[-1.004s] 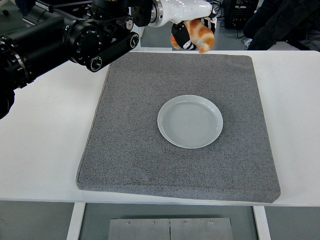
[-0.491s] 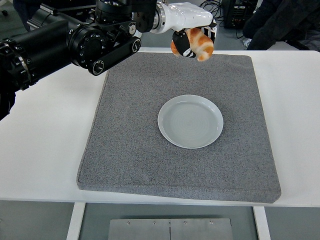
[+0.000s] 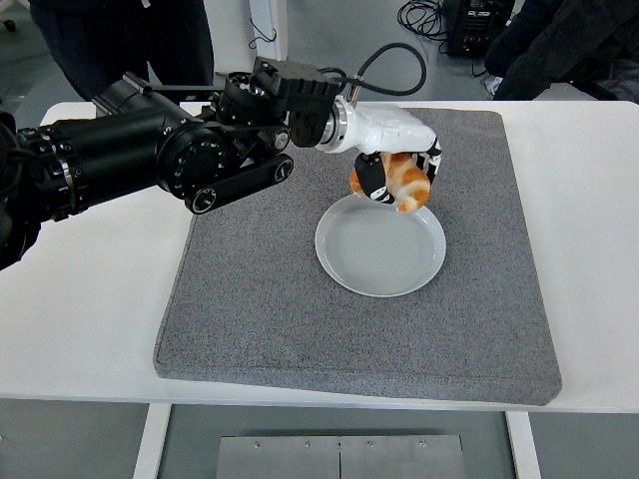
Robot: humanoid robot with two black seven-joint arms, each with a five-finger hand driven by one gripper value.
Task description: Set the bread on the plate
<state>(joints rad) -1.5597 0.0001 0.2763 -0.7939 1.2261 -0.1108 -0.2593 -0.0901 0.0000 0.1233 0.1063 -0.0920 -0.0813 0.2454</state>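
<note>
My left hand (image 3: 394, 172), white with black fingers, is shut on the bread (image 3: 403, 183), a golden-brown croissant. It holds the bread just above the far edge of the pale grey-green plate (image 3: 379, 251). The plate lies near the middle of the grey foam mat (image 3: 260, 299) and has nothing on it. My left arm (image 3: 150, 165) reaches in from the left across the mat's far part. The right arm is out of view.
The mat covers most of the white table (image 3: 80, 289). A person in dark clothes (image 3: 130, 35) stands at the far left, and another dark-clothed figure (image 3: 569, 40) is at the far right beyond the table.
My left hand has come down and toward me with the bread, from beyond the mat's far edge to just above the plate's far rim. The arm has lowered with it.
</note>
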